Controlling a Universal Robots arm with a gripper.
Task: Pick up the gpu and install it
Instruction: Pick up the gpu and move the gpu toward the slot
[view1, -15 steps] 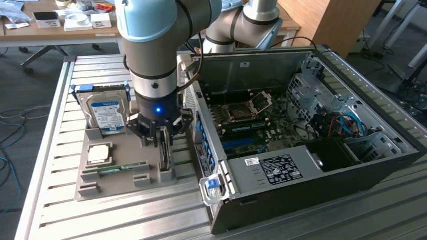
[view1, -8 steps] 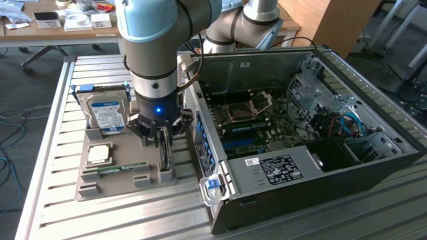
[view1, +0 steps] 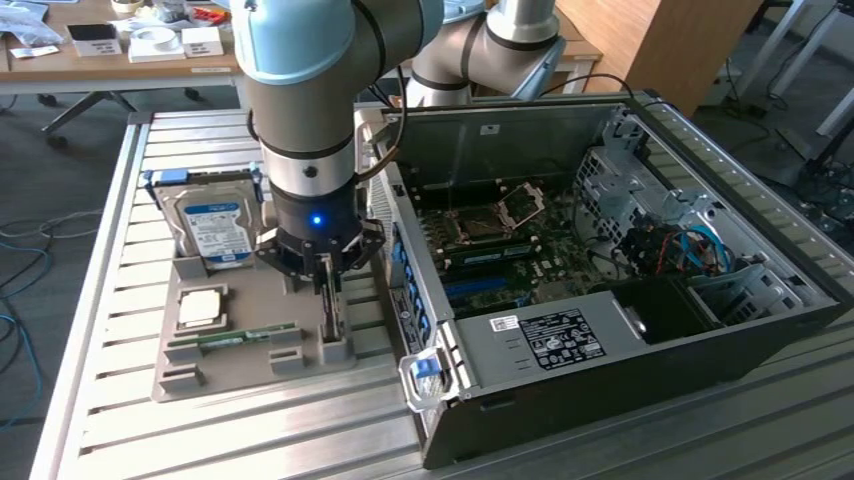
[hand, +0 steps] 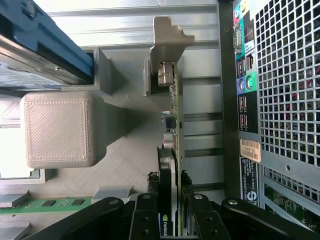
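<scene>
Thin flat gpu card (hand: 178, 130): green board edge, dark face. Silver rectangular hard drive (view1: 218, 232): blue-and-white label. Moulded plastic holder tray (view1: 238, 372): grey, fine-ribbed. Metal computer case (view1: 601, 400): black.

the gpu (hand: 176, 125) stands in a narrow lane: computer case (hand: 285, 100) wall close on one side, grey holder block (hand: 60, 130) and hard drive (view1: 218, 235) on the other.

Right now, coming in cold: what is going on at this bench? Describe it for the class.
A Universal Robots arm holds its claw low around the gpu, which stands on edge in a slot of the grey printed tray. The card is not lifted out yet. A blue-labelled hard drive and a RAM stick sit in the same tray. The open computer case lies beside it, on the exterior view's right.
</scene>
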